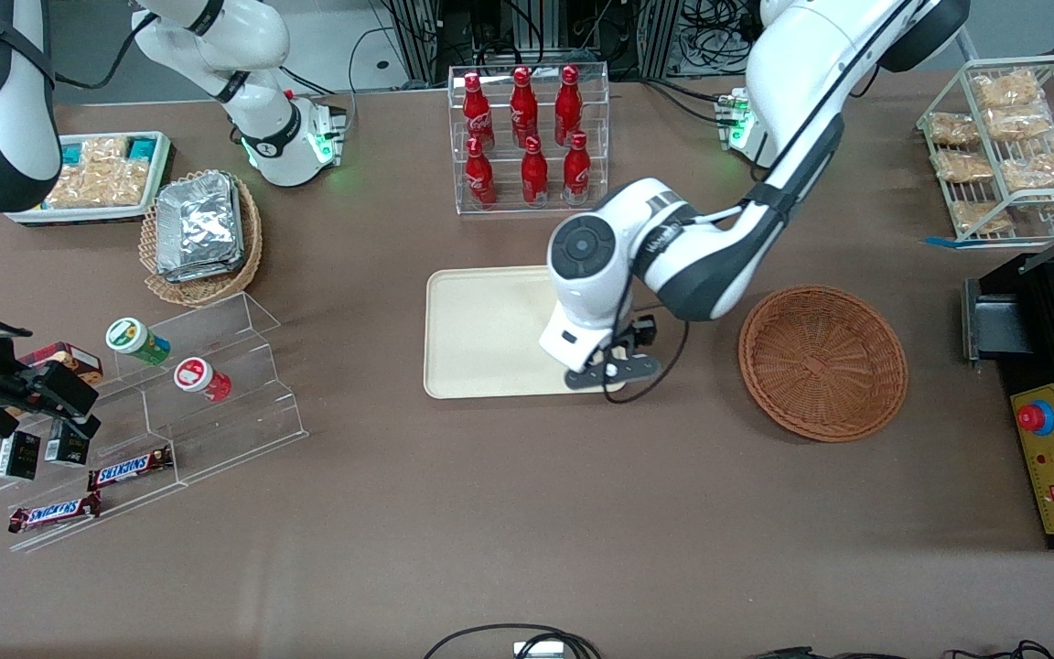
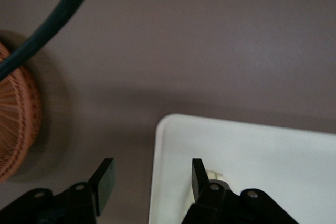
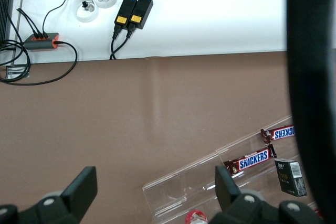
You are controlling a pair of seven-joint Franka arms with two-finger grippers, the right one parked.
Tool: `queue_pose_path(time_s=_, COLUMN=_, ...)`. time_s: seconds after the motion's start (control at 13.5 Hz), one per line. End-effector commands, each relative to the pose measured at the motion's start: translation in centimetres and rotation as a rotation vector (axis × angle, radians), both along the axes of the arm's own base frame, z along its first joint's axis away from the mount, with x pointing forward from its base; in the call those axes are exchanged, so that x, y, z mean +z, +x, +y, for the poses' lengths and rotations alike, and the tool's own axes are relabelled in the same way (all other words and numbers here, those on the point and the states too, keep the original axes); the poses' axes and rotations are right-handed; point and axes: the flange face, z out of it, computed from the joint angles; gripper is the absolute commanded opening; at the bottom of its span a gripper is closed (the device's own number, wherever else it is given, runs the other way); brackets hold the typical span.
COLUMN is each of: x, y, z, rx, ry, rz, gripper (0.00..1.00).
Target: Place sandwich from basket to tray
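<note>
Nearest the front camera, toward the parked arm's end of the bench, two Snickers bars (image 1: 92, 490) lie on the lowest steps of a clear acrylic riser (image 1: 216, 384). Two small round tubs (image 1: 166, 357) rest on its upper steps.

Farther in, near the middle of the bench, the gripper (image 1: 612, 373) hangs well above the corner of the tray (image 1: 481, 329) that is nearest the camera and closest to the basket (image 1: 822, 362). In the left wrist view its fingers (image 2: 105, 176) are spread wide with nothing clamped between them. One finger is over the bare bench and the other over the tray (image 2: 252, 150), with the tray's rounded corner in the gap.

A small pale lump (image 2: 212, 173) shows against the finger over the tray. Whether that is the sandwich cannot be told, and no sandwich is clearly visible elsewhere. The basket sits beside the tray toward the working arm's end, apart from it, and its woven bowl holds nothing.

Farthest off, a clear rack of red bottles (image 1: 527, 137) stands above the tray, and a tan wicker basket of foil packets (image 1: 202, 229) sits toward the parked arm's end.
</note>
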Motion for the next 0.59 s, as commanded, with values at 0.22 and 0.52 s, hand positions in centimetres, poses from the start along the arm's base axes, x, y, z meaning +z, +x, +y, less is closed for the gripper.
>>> queue_pose_path(time_s=0.22, x=7.8, y=4.7, z=10.4, rx=0.127, ry=-0.032, rz=-0.015, gripper=0.63)
queue_pose_path(time_s=0.52, x=10.6, y=6.2, z=18.5, rx=0.072, ry=-0.003, rz=0.059, gripper=0.65)
